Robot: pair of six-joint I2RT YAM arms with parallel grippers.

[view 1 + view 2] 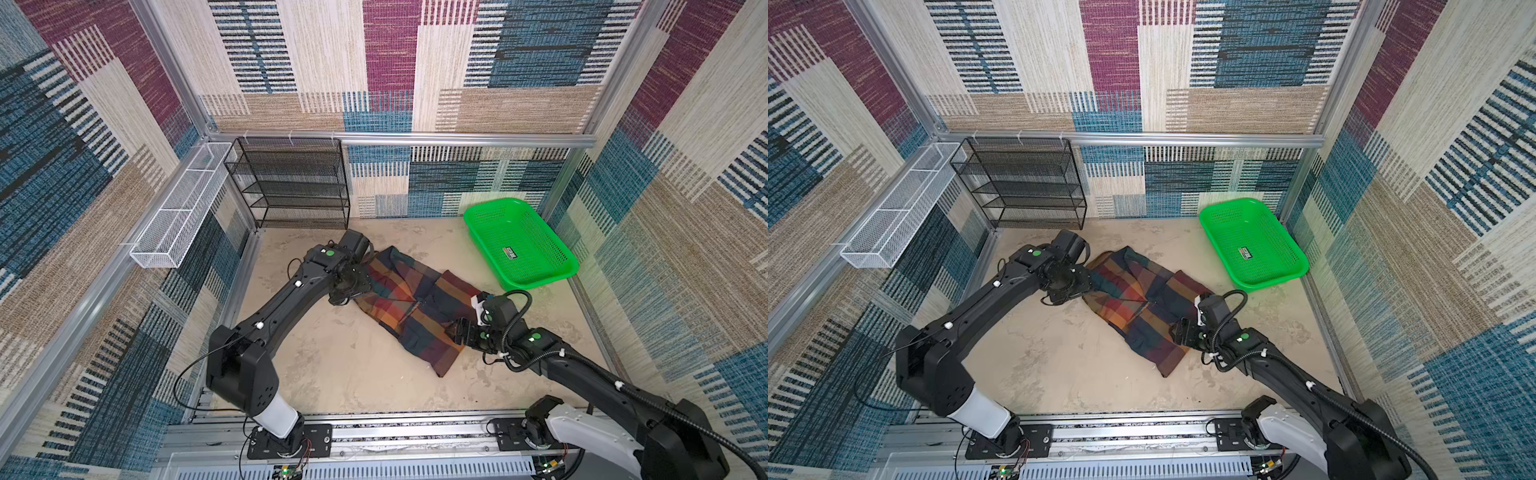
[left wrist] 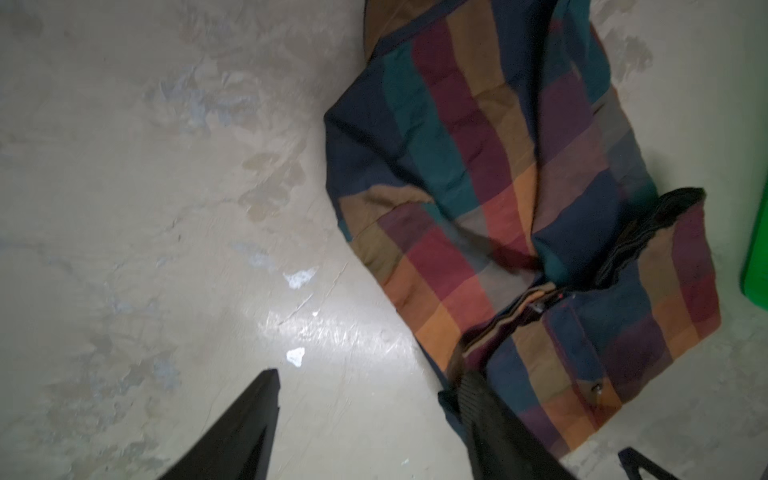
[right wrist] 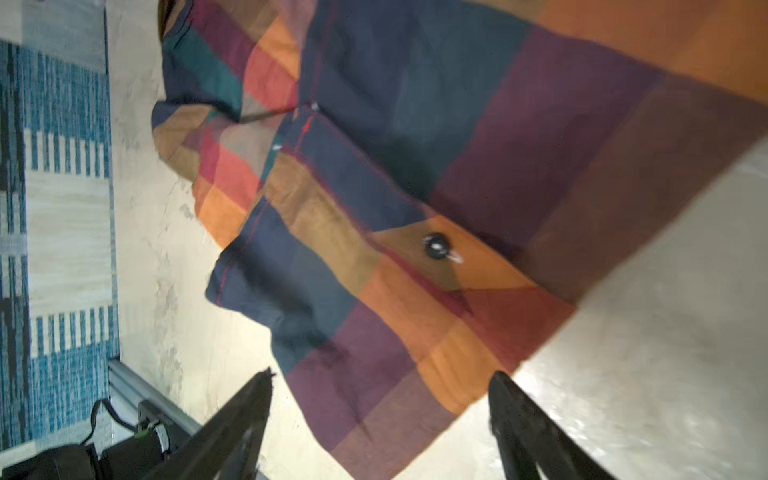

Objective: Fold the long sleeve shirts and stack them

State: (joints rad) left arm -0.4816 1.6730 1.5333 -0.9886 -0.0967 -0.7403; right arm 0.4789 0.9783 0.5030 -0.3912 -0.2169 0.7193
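Note:
The plaid long sleeve shirt (image 1: pixel 409 305) (image 1: pixel 1136 309) lies flat on the floor in both top views, running diagonally, with its brownish collar end toward the left arm. My left gripper (image 2: pixel 370 386) is open at the shirt's near-left edge. One of its fingers (image 2: pixel 478 399) rests over the cloth edge and the other is over bare floor. My right gripper (image 3: pixel 380 382) hangs open just above the shirt's maroon and orange hem corner (image 3: pixel 365 399), holding nothing. A black button (image 3: pixel 435 246) shows on the shirt front.
A green plastic basket (image 1: pixel 552 249) (image 1: pixel 1287 249) sits at the back right. A black wire rack (image 1: pixel 291 183) stands against the back wall, and a white mesh tray (image 1: pixel 178 212) hangs on the left wall. The beige floor (image 1: pixel 353 365) is bounded by metal rails.

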